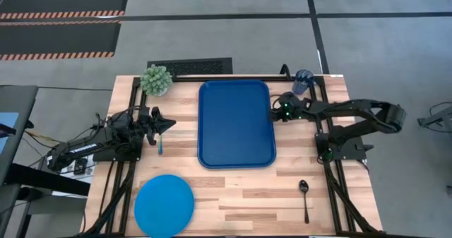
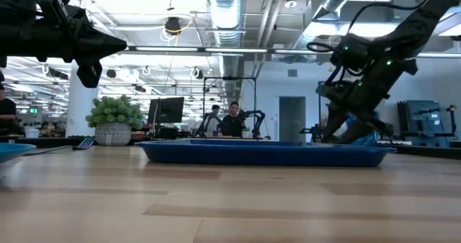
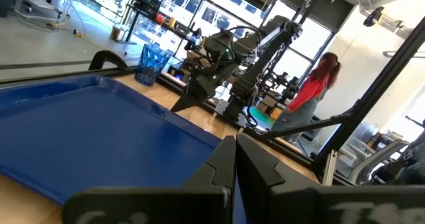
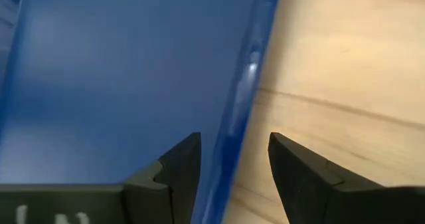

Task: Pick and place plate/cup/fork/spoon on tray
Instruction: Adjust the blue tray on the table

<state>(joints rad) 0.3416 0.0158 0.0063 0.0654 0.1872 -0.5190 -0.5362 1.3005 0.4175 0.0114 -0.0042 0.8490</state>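
The dark-blue tray (image 1: 236, 125) lies in the middle of the table. My right gripper (image 1: 277, 111) is open at the tray's right rim (image 4: 232, 144), one finger over the tray's inside and one over the wood. My left gripper (image 1: 169, 125) is shut and empty, raised off the table left of the tray. The teal fork (image 1: 160, 146) lies on the wood just beneath it. The light-blue plate (image 1: 164, 205) lies at the near left. The dark spoon (image 1: 305, 199) lies at the near right. The blue cup (image 1: 303, 81) stands at the far right corner. My right gripper's fingers (image 4: 179, 167) stand on either side of the tray's right rim, near its far end, coming slanting down from the table's right. I cannot tell whether they touch the rim. The tray lies flat on the table.
A green potted plant (image 1: 156, 80) stands at the far left corner. Bare wood lies between the tray and the spoon. A person sits in the room beyond the table (image 2: 233, 120), and another person in red shows in the left wrist view (image 3: 312, 91).
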